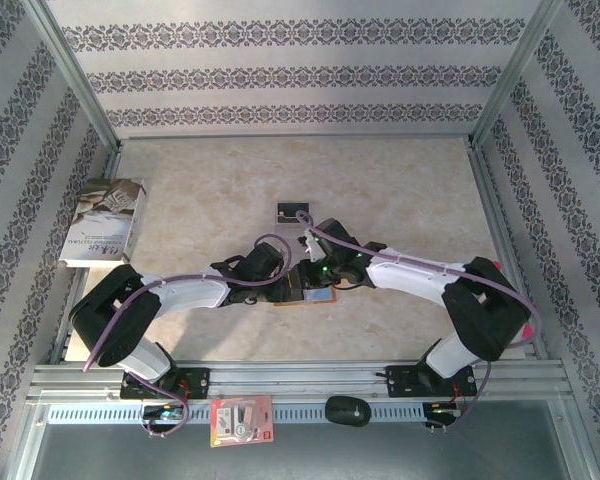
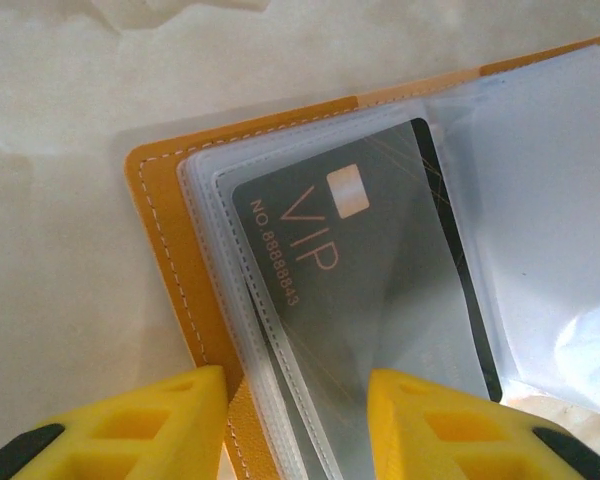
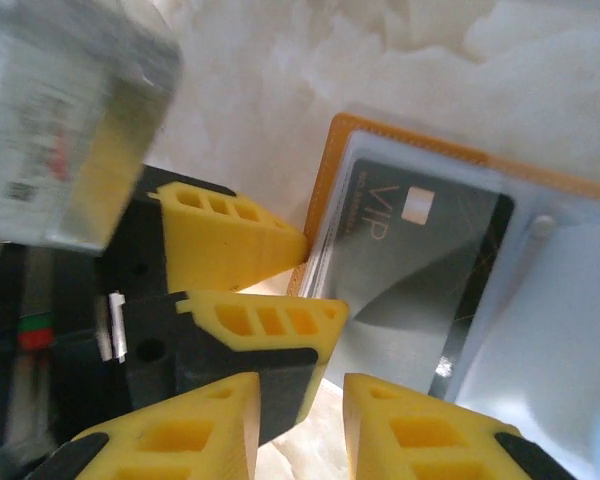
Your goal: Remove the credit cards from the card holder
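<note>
- The card holder (image 2: pixel 165 230) lies open and flat on the table, its orange-tan edge with pale stitching running down the left of the left wrist view. In the top view it sits low in the middle of the frame, under both grippers (image 1: pixel 318 297).
- Its clear plastic sleeves (image 2: pixel 540 200) fan out toward the right of the frame.
- A dark VIP credit card (image 2: pixel 360 300) sits in the top sleeve. It bears a gold chip, "VIP" in large gold letters and a line starting "NO" with a run of digits, mostly eights. The right wrist view shows the same lettering (image 3: pixel 420 270).
- The left gripper (image 2: pixel 295 390) has its yellow fingers apart at the bottom of the frame, with the holder's near edge and sleeves lying in the gap between them. I cannot tell whether they touch it.
- The right gripper (image 3: pixel 302 390) has its fingers a little apart at the bottom of its frame, with bare table in the gap, just beside the card's lower corner.
- A second credit card (image 1: pixel 293 212), black with a small white mark, lies at the far end of a greyish box above the grippers, apart from the holder.
- A book (image 1: pixel 105 222) lies at the left edge; its cover print is too small to read.
- A red-and-white packet (image 1: pixel 242 420) lies on the rail at the bottom, its print unreadable.
</note>
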Controlling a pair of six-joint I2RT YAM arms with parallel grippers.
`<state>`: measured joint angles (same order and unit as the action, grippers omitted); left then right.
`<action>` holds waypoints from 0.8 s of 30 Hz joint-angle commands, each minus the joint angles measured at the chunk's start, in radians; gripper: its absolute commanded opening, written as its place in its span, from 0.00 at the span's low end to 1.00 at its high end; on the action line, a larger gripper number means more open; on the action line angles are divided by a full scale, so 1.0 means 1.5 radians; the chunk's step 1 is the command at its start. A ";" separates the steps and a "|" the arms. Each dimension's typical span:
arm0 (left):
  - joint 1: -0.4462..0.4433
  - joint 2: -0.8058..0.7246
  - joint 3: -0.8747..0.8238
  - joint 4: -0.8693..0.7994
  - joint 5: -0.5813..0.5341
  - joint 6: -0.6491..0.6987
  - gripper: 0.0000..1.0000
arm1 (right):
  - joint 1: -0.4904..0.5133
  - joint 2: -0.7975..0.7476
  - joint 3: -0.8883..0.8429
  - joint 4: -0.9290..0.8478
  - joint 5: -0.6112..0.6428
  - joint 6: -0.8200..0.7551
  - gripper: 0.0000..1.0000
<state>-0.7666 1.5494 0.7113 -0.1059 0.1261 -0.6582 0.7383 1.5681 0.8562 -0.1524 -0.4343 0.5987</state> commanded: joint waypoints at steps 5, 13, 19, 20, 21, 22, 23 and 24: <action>-0.010 0.024 -0.005 -0.012 0.006 0.012 0.40 | -0.019 0.022 -0.045 -0.036 0.074 0.039 0.25; -0.003 0.048 -0.014 0.010 0.020 0.010 0.35 | -0.052 -0.025 -0.113 -0.078 0.171 0.053 0.25; 0.003 0.056 -0.016 0.013 0.026 0.010 0.34 | -0.056 -0.082 -0.120 -0.111 0.230 0.062 0.26; 0.004 0.056 -0.018 0.012 0.027 0.010 0.34 | -0.057 -0.090 -0.118 -0.120 0.241 0.060 0.26; 0.004 0.055 -0.018 0.013 0.027 0.009 0.34 | -0.060 -0.098 -0.115 -0.130 0.249 0.056 0.26; 0.005 0.053 -0.019 0.015 0.027 0.008 0.34 | -0.063 -0.106 -0.113 -0.140 0.255 0.051 0.26; 0.005 0.052 -0.020 0.014 0.027 0.007 0.34 | -0.069 -0.114 -0.108 -0.153 0.263 0.047 0.26; 0.005 0.050 -0.020 0.015 0.027 0.007 0.35 | -0.075 -0.127 -0.105 -0.161 0.265 0.041 0.25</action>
<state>-0.7639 1.5887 0.7113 -0.0269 0.1577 -0.6575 0.6460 1.4223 0.6914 -0.3130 -0.1116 0.6746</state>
